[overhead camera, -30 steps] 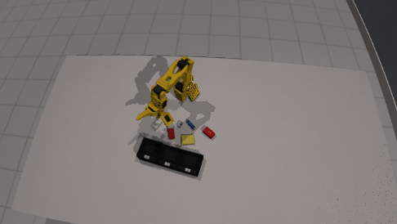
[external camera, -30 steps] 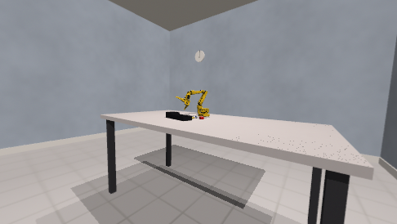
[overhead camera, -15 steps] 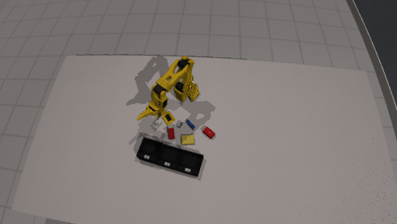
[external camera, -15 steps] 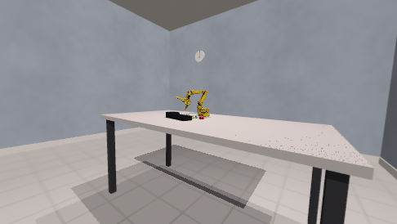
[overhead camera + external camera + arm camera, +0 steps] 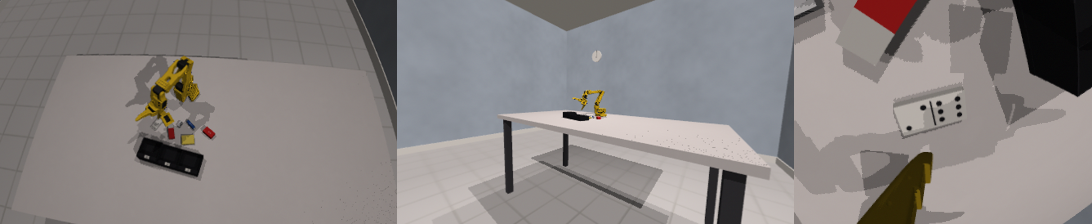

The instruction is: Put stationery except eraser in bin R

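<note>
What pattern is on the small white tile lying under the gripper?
The domino is white with black dots, two on one half and six on the other, split by a black line. The wrist view shows it best.

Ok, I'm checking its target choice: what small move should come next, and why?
Probably swing toward the blue pen-like item: the open gripper hangs over a domino, which is not stationery and should stay put.

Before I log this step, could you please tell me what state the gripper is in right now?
Gripper: open, holding nothing, fingers spread above the domino.
</note>
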Tool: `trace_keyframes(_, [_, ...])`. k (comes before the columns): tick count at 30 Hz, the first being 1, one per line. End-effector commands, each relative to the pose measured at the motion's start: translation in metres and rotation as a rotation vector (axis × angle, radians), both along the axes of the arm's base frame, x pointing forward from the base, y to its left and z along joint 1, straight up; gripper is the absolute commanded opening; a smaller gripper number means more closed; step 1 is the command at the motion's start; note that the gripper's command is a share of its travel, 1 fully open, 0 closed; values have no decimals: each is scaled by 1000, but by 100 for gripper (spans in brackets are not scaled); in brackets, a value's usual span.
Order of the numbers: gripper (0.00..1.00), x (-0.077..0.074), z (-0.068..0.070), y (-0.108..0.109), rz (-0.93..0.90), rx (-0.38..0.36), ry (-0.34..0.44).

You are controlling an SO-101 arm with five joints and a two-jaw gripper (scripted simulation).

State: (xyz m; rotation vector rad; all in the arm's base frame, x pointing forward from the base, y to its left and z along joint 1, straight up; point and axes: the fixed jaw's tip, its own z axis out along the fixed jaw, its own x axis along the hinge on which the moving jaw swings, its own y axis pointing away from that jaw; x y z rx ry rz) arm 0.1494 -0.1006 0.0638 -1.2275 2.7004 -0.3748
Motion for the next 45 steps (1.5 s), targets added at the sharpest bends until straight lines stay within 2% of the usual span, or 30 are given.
trace_keyframes(1, [88,15,15,-5,-86,1,-63])
trace_keyframes(6, [80,27,24,-8,-191,27,-99])
trace_keyframes(12, [61,55,44,-14,-456,103,-194])
trace_keyframes(20, [32,93,65,-18,-826,240,-327])
trace_keyframes(22, [32,93,65,-18,-826,240,-327])
trace_keyframes(29, [14,114,75,-18,-1058,345,-406])
trace_keyframes(35, [7,121,77,-17,-1145,388,-434])
trace_keyframes(45, [7,122,78,-17,-1156,394,-438])
